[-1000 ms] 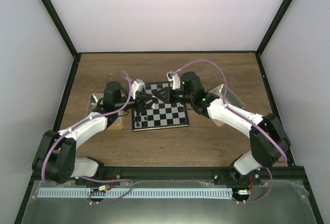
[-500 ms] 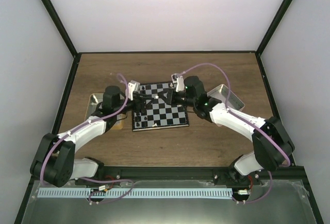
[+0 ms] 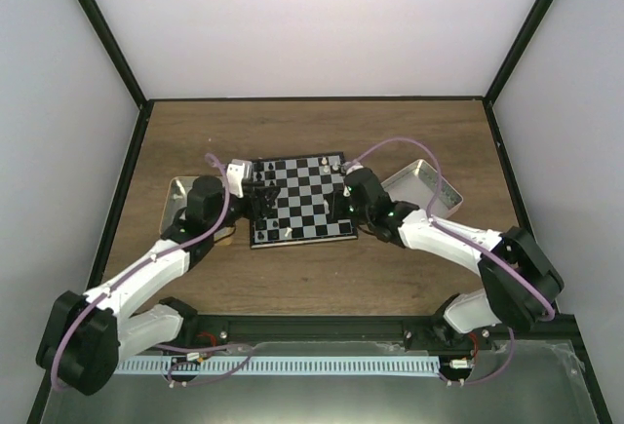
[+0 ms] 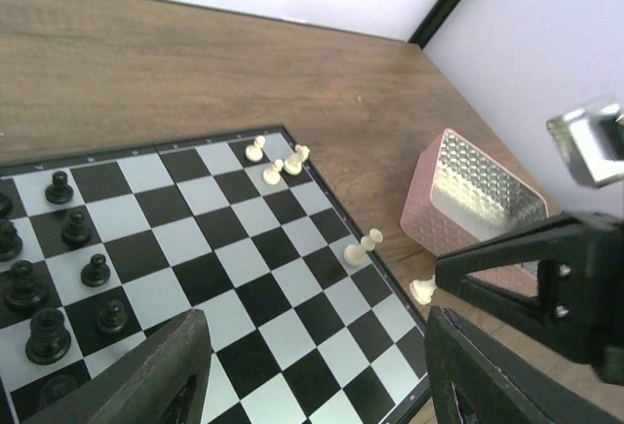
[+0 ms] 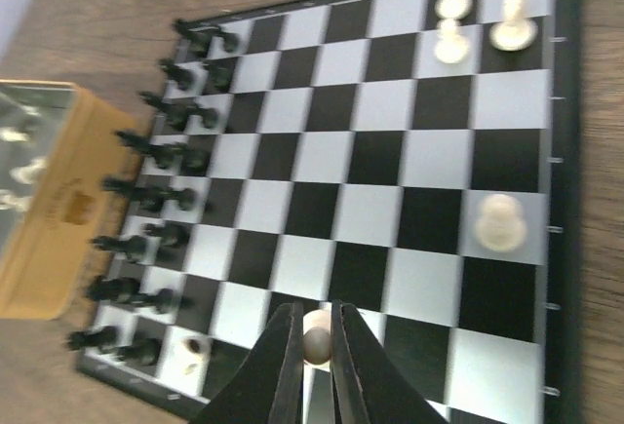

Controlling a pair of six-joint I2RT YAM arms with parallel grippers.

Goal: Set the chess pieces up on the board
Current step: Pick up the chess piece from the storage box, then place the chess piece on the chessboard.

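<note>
- Top external view: the board [image 3: 310, 212] lies mid-frame on the desk [image 3: 292, 278]. Both arms have drawn back from its far half, where they met a second ago, so the far row now shows.
- The left end effector [image 3: 261, 190] now sits at the board's left edge. In the left wrist view its fingers [image 4: 175, 375] stand wide apart with nothing between them.
- The right end effector [image 5: 314, 312] has moved toward the board's lower right edge. It is clamped on a cream piece [image 5: 316, 338] at the bottom of the right wrist view.
- Black pieces [image 5: 161, 200] stand in two files down the left of that view, beside the tan tray [image 5: 49, 219].
- Cream pieces [image 5: 453, 24] cluster at the upper right, and another stands alone at mid-right.
- The pink tray [image 3: 421, 185] sits just right of the board.
</note>
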